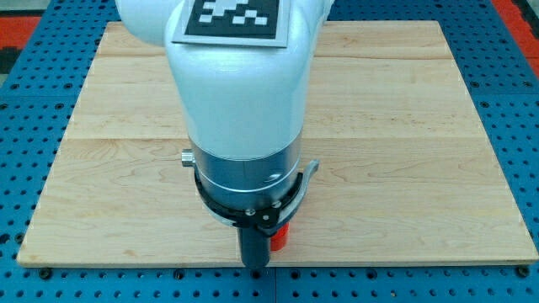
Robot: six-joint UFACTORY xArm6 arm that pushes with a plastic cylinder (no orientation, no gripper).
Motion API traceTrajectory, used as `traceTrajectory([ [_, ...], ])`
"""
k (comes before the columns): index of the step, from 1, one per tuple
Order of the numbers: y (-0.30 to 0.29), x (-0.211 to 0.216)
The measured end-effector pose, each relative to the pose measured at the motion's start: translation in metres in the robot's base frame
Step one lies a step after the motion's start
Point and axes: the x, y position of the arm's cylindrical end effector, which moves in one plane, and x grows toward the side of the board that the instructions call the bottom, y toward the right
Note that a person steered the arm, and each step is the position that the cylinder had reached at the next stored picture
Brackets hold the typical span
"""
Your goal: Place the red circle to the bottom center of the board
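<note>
A red block (280, 236), most of it hidden behind my arm, shows as a small red patch near the bottom centre of the wooden board (404, 151). It looks like an upright cylinder from the part that shows. My dark rod comes down just left of it, and my tip (254, 264) sits at the board's bottom edge, touching or nearly touching the red block's left side. The white arm body (240, 93) covers the board's middle.
The board lies on a blue perforated table (522, 101). A black-and-white marker (236, 18) sits on top of the arm. No other blocks show.
</note>
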Motion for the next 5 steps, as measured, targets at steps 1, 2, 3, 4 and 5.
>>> traceTrajectory([
  [1, 0.004, -0.001],
  [2, 0.050, -0.001],
  [3, 0.114, 0.000],
  [4, 0.125, -0.001],
  [5, 0.128, -0.003],
])
